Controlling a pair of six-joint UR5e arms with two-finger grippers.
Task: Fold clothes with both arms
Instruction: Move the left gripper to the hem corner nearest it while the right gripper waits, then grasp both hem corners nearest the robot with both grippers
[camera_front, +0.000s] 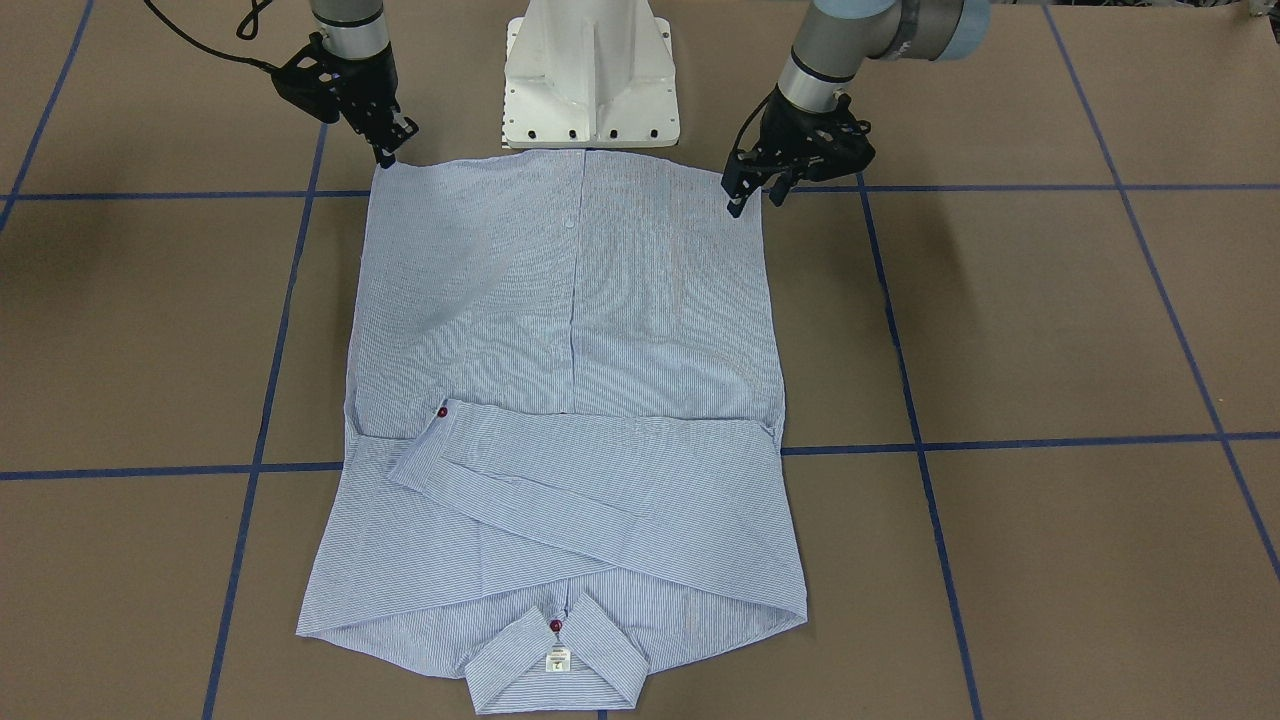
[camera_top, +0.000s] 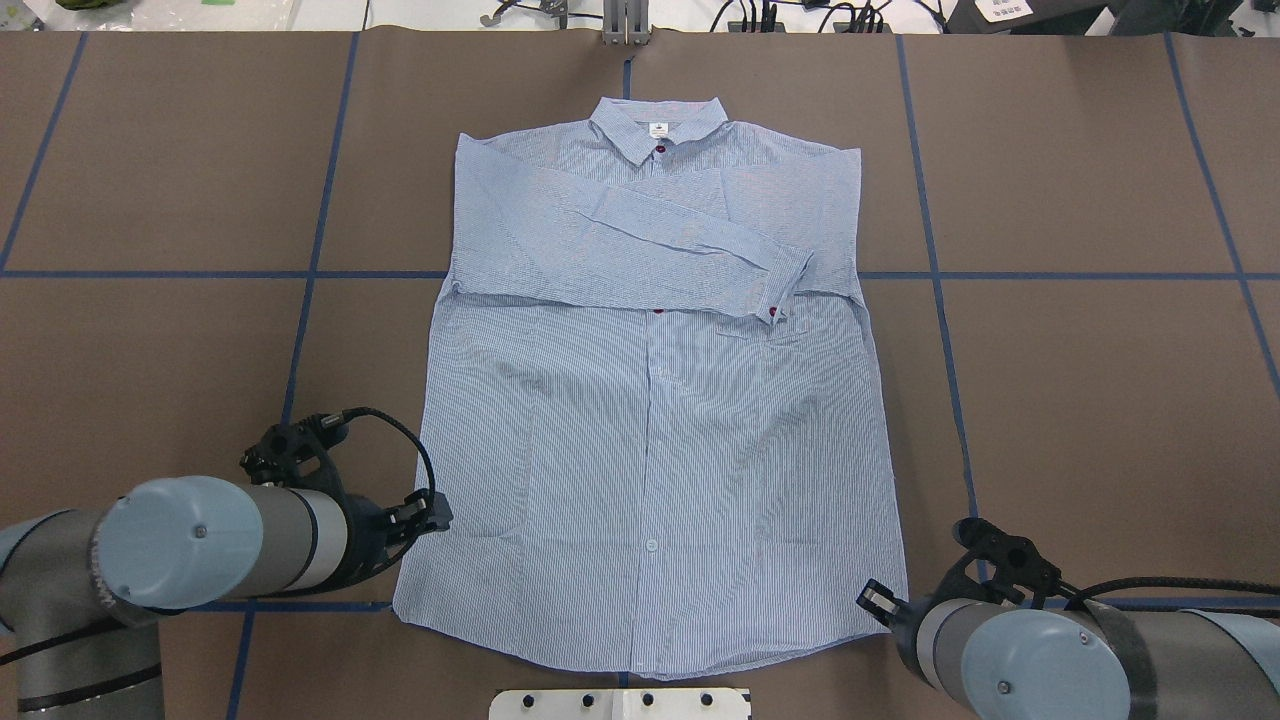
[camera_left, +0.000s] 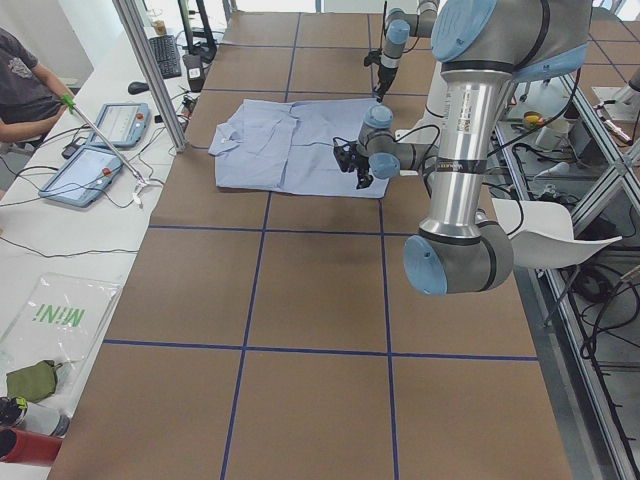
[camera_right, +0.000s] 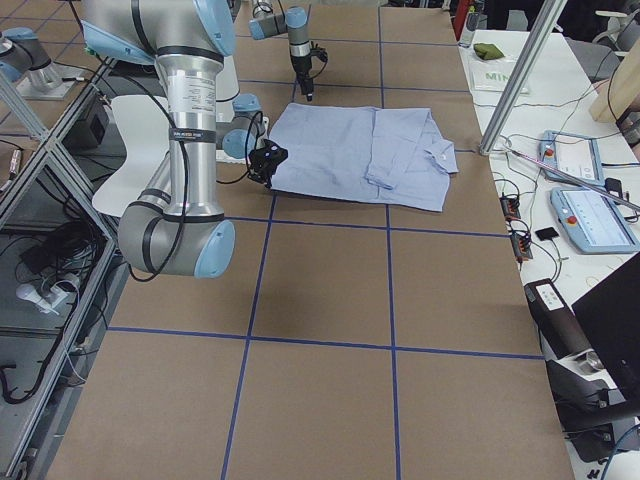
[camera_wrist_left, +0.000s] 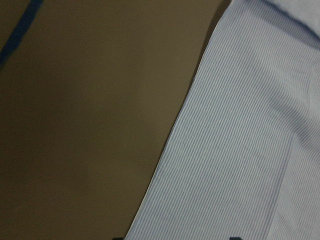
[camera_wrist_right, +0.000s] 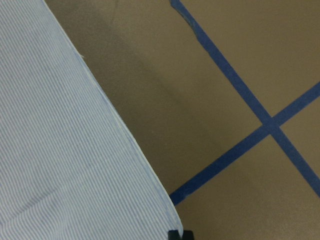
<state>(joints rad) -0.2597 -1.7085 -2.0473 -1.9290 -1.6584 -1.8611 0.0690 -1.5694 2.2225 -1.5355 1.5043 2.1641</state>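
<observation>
The pinstriped shirt (camera_front: 570, 330) lies flat, front side up, with the collar away from the robot and both sleeves folded across the chest (camera_top: 640, 240). My left gripper (camera_front: 755, 200) is open and hovers at the hem's side edge. In the left wrist view the shirt's edge (camera_wrist_left: 240, 150) runs between the two finger tips. My right gripper (camera_front: 388, 152) is at the other hem corner. In the right wrist view its tips meet at that corner (camera_wrist_right: 172, 220), so it looks shut on the cloth, which rises slightly there.
The white pedestal base (camera_front: 590, 80) stands just behind the hem. Blue tape lines (camera_front: 1000, 440) cross the brown table. Beside the table's far edge is a desk with tablets (camera_left: 95, 165), where a person (camera_left: 25, 80) sits.
</observation>
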